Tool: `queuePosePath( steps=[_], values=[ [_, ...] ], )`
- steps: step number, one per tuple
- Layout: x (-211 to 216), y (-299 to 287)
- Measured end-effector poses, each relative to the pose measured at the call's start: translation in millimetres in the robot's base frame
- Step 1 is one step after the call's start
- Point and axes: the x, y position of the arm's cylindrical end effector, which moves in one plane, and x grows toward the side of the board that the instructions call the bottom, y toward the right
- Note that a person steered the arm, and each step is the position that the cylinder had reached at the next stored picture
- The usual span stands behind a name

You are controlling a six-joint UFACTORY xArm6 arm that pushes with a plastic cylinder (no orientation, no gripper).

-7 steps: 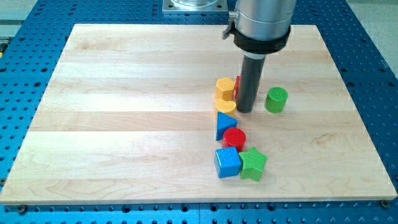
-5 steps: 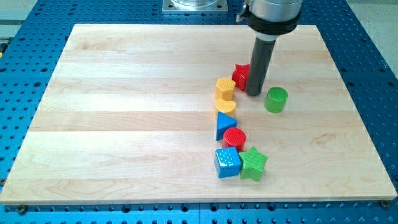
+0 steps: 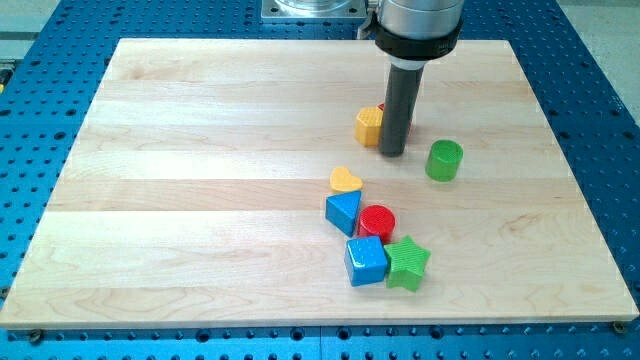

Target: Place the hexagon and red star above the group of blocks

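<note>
**My tip beside the hexagon, above the group**

Nearest to the view's bottom, on the wooden board, stand two blocks side by side: the blue cube on the view's left and the green star on its right. They touch each other or nearly so.

Just above them lies the red cylinder, and at its left, touching it, the blue triangle. A little higher and slightly to the left sits the yellow heart, just beside the top corner of the triangle. These five blocks make the group.

Further up, apart from the group, is the green cylinder, alone at the view's right.

Then comes my tip. It rests on the board, to the left of the green cylinder and well above the yellow heart. I have no fingers to open or close; there is only the straight dark rod, and it holds nothing.

The yellow hexagon stands just at the left of my rod, touching it or almost touching it, slightly higher than the tip's end. The red star is behind the rod; only a small red edge shows above the hexagon and a thin red line at the rod's right side, so I cannot tell its exact position. Both blocks lie above the group, toward the view's top.

Around the board is the blue perforated table.
</note>
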Motion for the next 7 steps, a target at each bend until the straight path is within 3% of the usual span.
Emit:
queuePosePath(
  steps=[7],
  values=[
    [9, 7]
  ],
)
